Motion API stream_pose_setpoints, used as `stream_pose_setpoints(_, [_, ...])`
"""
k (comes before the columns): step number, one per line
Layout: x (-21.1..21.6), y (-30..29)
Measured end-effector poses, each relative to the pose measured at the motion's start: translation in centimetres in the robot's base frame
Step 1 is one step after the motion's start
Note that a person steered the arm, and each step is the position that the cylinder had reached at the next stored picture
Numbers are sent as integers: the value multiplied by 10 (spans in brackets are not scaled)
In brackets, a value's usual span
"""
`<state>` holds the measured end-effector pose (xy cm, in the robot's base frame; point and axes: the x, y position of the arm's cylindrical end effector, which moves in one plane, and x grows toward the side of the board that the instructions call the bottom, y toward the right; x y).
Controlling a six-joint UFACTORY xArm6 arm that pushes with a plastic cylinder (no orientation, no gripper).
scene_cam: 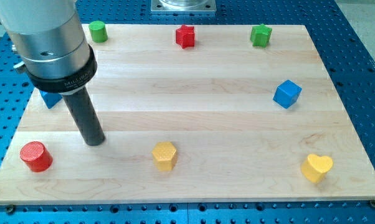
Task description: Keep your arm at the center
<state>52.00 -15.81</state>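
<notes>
My tip [95,141] rests on the wooden board [194,87] at the view's lower left, well left of the board's middle. A red cylinder [36,156] lies left of and just below the tip. A yellow hexagonal block [164,155] lies to its right. A blue block [50,98] is partly hidden behind the rod at the left edge. A green cylinder [98,31], a red star block [185,36] and a green star block [260,35] stand along the top edge. A blue cube [287,94] is at the right, a yellow heart [316,167] at the lower right.
The board sits on a blue perforated table [362,74]. The arm's grey body [44,31] covers the view's upper left corner. A grey metal mount [183,5] shows at the top centre.
</notes>
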Motion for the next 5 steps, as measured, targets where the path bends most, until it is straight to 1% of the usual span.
stream_pose_setpoints(5, [1,-1])
